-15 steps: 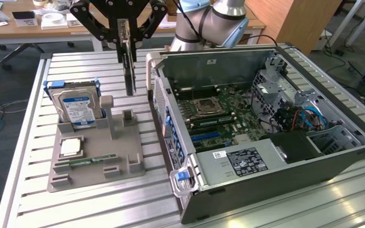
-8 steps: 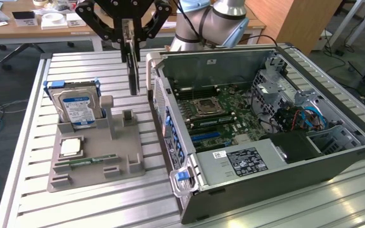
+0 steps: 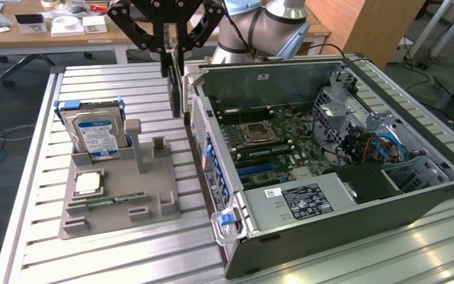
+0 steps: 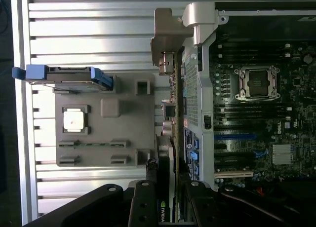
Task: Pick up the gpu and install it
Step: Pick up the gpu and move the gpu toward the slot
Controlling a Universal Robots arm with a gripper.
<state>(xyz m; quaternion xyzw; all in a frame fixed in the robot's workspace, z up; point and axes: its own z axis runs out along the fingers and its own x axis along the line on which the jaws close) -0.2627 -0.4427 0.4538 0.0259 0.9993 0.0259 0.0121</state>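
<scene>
Closest in, end effector (image 4: 167, 195) clamped on the graphics card (image 4: 162, 212), fingers (image 4: 144, 201) pressing its two flat faces near the top edge. Hangs down from that grip, touching nothing else that can be made out. Thin as a blade from the exterior view, broad faces turned to that view's left and right. The longer side runs away from the camera, not downward.

Below, a narrow strip of bare tabletop (image 3: 132, 254) between the grey tray (image 3: 113, 222) and the computer case (image 3: 330, 242). Just beside the card, on the exterior view's right, the case's vented rear wall (image 4: 190, 89); so outside the case, not over the board. On the exterior view's left, the tray, with a hard drive (image 3: 94, 133) standing in it.

Farther off, past that wall and inside the open case, the motherboard (image 3: 290, 148) with its blue slots (image 3: 255, 172), apparently empty. Lie to the exterior view's right of the card, nearer that camera and lower. Seem to run crosswise to the rear wall, while the card's faces sit about parallel to it. Lifted, then, but not yet seated.
</scene>
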